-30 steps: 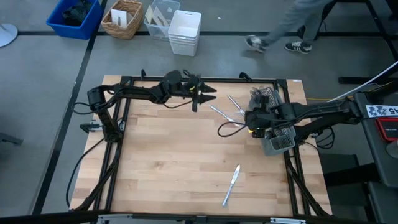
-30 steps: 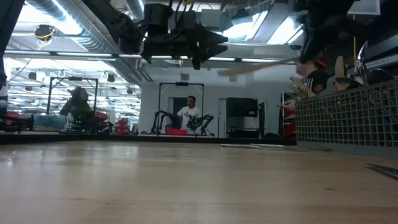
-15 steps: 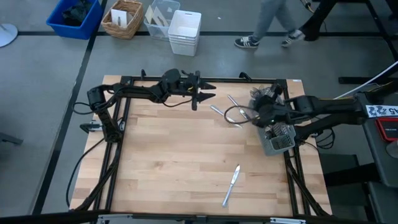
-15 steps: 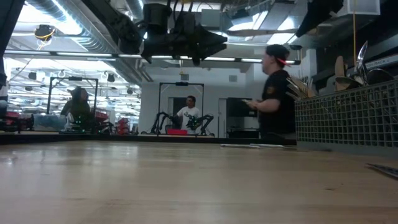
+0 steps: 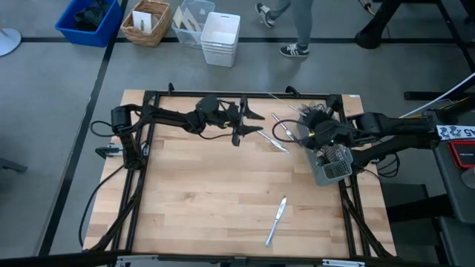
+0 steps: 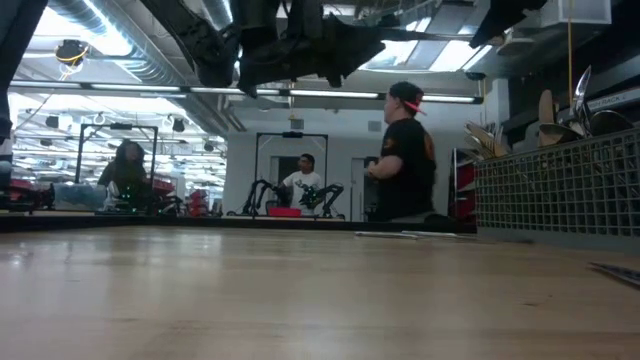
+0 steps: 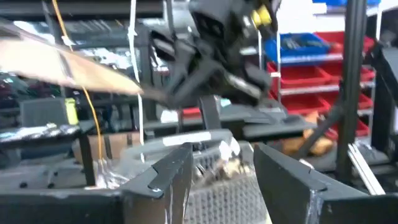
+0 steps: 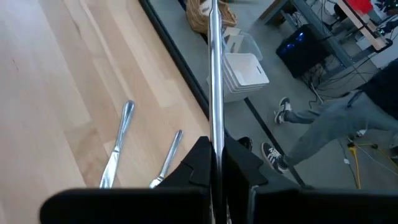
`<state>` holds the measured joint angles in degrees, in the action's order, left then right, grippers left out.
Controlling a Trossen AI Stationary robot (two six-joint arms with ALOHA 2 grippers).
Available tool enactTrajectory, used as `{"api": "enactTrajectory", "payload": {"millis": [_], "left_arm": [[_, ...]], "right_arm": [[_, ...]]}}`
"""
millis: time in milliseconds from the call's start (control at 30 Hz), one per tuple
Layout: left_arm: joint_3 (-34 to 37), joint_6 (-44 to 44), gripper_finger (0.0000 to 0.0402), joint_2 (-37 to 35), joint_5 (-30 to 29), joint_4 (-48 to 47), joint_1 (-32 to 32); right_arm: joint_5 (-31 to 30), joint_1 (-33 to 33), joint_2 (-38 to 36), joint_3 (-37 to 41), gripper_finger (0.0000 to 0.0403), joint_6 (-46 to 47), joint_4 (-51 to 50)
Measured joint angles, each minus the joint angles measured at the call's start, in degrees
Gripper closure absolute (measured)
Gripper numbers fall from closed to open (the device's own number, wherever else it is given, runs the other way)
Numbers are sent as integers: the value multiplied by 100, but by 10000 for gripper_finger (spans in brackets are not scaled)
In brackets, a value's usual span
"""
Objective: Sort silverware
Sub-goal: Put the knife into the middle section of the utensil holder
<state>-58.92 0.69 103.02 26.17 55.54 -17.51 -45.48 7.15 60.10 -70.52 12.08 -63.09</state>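
because the right tool (image 8: 214, 163) was clamped on one slim utensil (image 8: 214, 74) above the mesh caddy (image 5: 330, 159), it could twist and miss, while the left tool (image 7: 221, 171) hung apart beyond two pieces (image 8: 140, 158) on the tabletop (image 5: 208, 193).

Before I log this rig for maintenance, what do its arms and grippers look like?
Both arms are dark, slim and jointed, with black cables trailing from their bases in the high view. The left gripper ends in two dark, flat, tapered fingers. The right gripper is equally dark, with a small yellow patch near the wrist, which also shows in the left wrist view. No lettering can be read on either.
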Motion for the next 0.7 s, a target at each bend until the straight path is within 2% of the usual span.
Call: {"api": "enactTrajectory", "payload": {"millis": [100, 333, 500, 700], "left_arm": [[0, 174, 238, 11, -39, -364, 123], [0, 298, 238, 11, -912, -478, 290], [0, -250, 238, 13, -1067, 306, 79], [0, -940, 238, 11, -915, 1097, -151]], "right_arm": [[25, 0, 0, 0, 381, -38, 142], [645, -2, 0, 0, 381, -56, 459], [1027, -2, -2, 0, 381, -207, 735], [1316, -2, -2, 0, 381, -402, 1036]]}}
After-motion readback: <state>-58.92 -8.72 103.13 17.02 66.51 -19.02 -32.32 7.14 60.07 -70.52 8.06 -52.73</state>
